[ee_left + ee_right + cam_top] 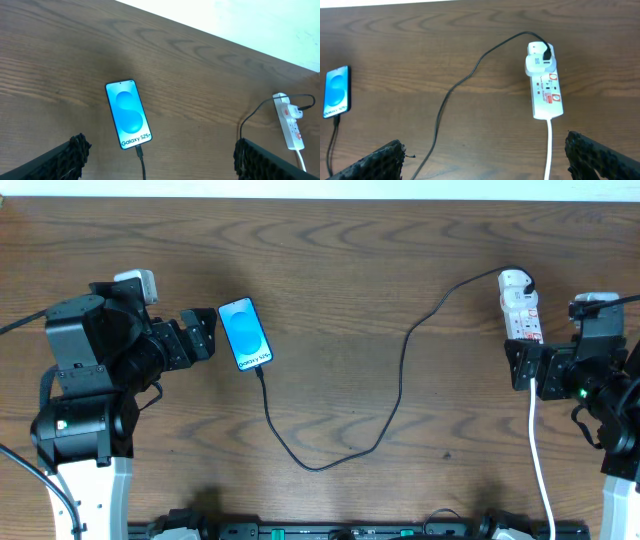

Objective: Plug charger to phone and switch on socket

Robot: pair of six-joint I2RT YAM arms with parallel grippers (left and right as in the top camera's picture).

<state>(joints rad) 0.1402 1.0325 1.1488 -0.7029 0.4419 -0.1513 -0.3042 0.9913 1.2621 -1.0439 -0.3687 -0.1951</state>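
While left pincer (160, 144) and right pincer (482, 145) gape empty, the phone (128, 114) lies well below the left.

Dark wood-grain table (340, 270); pale strip (320, 188) beyond far edge; black rail (350, 530) with fittings along near edge.

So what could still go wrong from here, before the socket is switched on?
1. The right jaws stand open high above the socket; pressing its red switch might slide the strip or knock the white plug head loose.
2. The charger lies in a slack loop across the table; an arm might snag it and pull its tip out of the phone.
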